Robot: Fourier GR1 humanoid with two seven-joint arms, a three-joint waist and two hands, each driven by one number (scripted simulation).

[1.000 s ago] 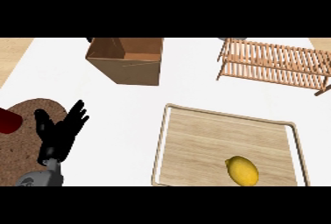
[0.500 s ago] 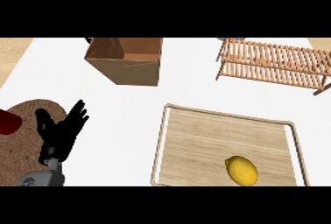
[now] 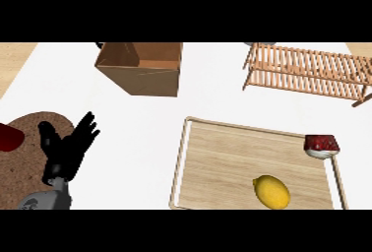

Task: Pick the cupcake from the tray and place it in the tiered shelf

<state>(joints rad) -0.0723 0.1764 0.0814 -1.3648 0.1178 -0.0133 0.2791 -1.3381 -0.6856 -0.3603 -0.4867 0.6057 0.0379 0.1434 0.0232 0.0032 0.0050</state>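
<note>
Head view. White worktop (image 3: 145, 128) seen steeply from above.

Left robot hand (image 3: 67, 147), black, on a grey forearm, shows at lower left. Fingers straight and spread, pointing up the view; it has hold of nothing. It lies over the edge of a brown speckled round mat (image 3: 25, 152). A dark red object (image 3: 9, 138) sits on that mat at the left border, partly cut off; its kind cannot be told.

Right robot hand: does not show.

Light wooden rectangular tray with a raised rim (image 3: 218, 162) occupies lower centre-right. A cupcake with a dark red top and white base (image 3: 321, 146) sits at the tray's upper right corner, on or against the rim; which of the two cannot be told. A yellow oval lemon (image 3: 271, 191) lies on the tray's lower part, apart from the cupcake.

Tiered shelf of brown wooden slats (image 3: 309, 71) stands at upper right, well apart from the tray. An open brown cardboard box (image 3: 141, 66) stands at upper centre-left.

No brands, labels or writing legible on any item.
</note>
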